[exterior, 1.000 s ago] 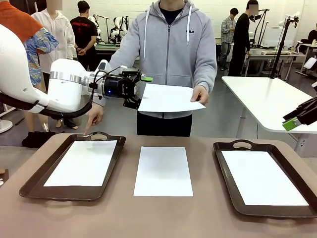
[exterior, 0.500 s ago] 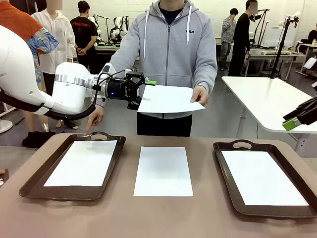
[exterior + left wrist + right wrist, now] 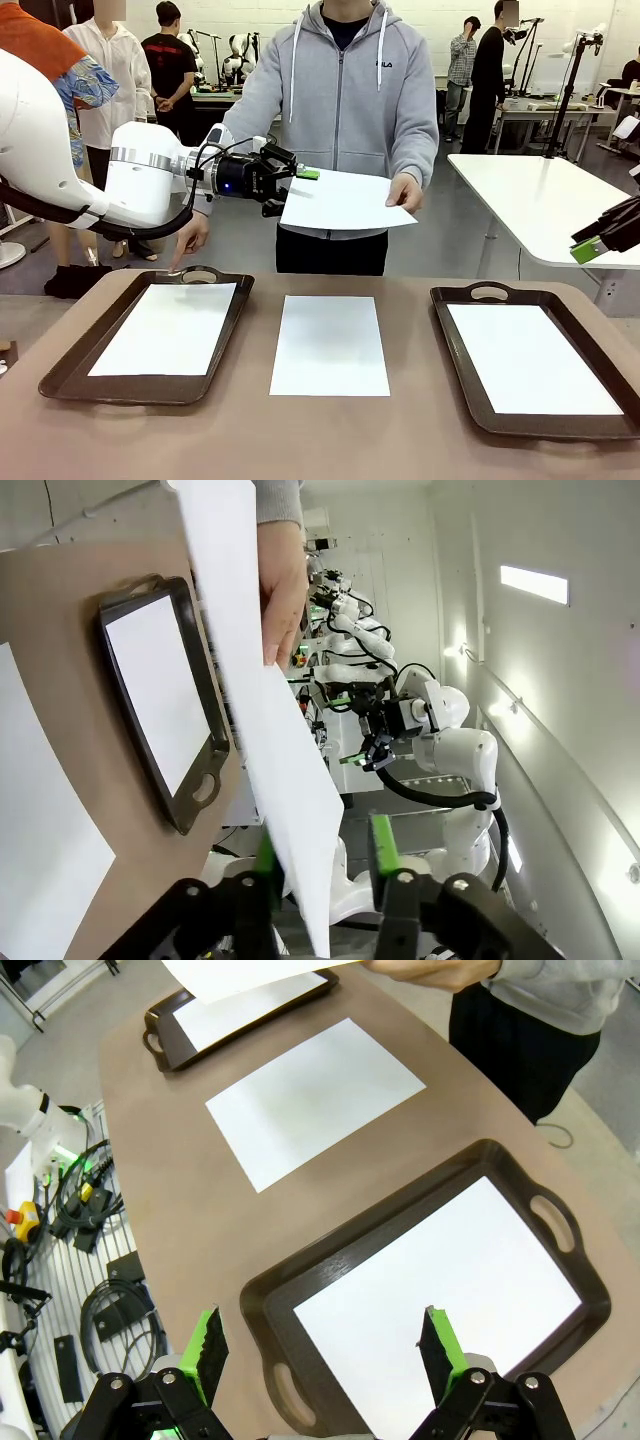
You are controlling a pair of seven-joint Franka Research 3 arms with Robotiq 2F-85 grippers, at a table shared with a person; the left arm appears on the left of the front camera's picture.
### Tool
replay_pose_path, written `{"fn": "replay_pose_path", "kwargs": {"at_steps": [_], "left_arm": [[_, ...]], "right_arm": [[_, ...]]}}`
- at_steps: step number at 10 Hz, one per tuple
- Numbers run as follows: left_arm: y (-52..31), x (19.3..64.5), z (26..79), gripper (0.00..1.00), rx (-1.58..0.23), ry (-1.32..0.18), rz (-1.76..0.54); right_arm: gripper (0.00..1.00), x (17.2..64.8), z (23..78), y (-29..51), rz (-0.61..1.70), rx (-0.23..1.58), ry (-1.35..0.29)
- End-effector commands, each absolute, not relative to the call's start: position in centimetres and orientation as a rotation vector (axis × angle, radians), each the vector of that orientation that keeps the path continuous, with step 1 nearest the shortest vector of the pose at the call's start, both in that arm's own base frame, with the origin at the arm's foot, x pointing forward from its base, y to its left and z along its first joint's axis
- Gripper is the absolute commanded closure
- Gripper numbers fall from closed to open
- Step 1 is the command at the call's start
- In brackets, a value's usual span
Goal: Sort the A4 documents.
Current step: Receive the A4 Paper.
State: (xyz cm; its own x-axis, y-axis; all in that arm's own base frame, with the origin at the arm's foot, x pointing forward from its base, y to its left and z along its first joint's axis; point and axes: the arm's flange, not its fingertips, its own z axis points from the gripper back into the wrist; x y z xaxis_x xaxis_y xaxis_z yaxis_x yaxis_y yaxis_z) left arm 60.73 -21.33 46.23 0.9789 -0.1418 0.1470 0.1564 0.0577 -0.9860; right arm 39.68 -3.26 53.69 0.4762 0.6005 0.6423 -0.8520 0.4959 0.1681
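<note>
Brown table [image 3: 330, 430] carries two dark trays well apart, left tray [image 3: 62, 378] and right tray [image 3: 442, 335], each with one of the A4 documents flat inside: left-tray sheet [image 3: 165, 328], right-tray sheet [image 3: 530, 358]. The centre sheet [image 3: 330, 345] lies bare on the table between them. Your left arm [image 3: 60, 150] reaches in level from the left, high above the left tray, wrist aimed to the right at the held sheet in front of the person [image 3: 335, 150] on the far side. One hand [image 3: 403, 190] holds the held sheet [image 3: 345, 200] roughly level in the air beyond the far table edge; the other hand [image 3: 190, 235] points a finger down at the left tray's handle. Left gripper [image 3: 291, 190] straddles that sheet's free edge, jaws narrowed, paper running between the pads [image 3: 381, 838]; you can't tell if it actually pinches, the wrist view shows a gap at one pad. Right gripper [image 3: 325, 1350] hangs above the right tray, jaws wide, nothing in them. Only legible print: FILA logo [image 3: 384, 63] on the grey hoodie [image 3: 340, 100]
</note>
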Motion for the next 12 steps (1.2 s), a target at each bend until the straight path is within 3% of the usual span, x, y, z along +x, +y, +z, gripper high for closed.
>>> {"fn": "replay_pose_path", "kwargs": {"at_steps": [1, 2, 4, 12], "left_arm": [[-21.46, 61.21, 46.55, 0.75, -1.480, 0.010, -0.226], [-21.47, 61.19, 46.44, 0.87, -1.480, 0.010, -0.222], [-21.48, 61.11, 46.37, 1.00, -1.480, 0.009, -0.218], [-21.22, 60.74, 46.39, 1.00, -1.499, 0.025, -0.214]], "right_arm": [[0.00, 39.71, 53.55, -3.24, 0.938, 0.515, -0.550], [0.00, 39.71, 53.55, -3.24, 0.938, 0.515, -0.550], [0.00, 39.71, 53.55, -3.24, 0.938, 0.515, -0.550], [0.00, 39.71, 53.55, -3.24, 0.938, 0.515, -0.550]]}}
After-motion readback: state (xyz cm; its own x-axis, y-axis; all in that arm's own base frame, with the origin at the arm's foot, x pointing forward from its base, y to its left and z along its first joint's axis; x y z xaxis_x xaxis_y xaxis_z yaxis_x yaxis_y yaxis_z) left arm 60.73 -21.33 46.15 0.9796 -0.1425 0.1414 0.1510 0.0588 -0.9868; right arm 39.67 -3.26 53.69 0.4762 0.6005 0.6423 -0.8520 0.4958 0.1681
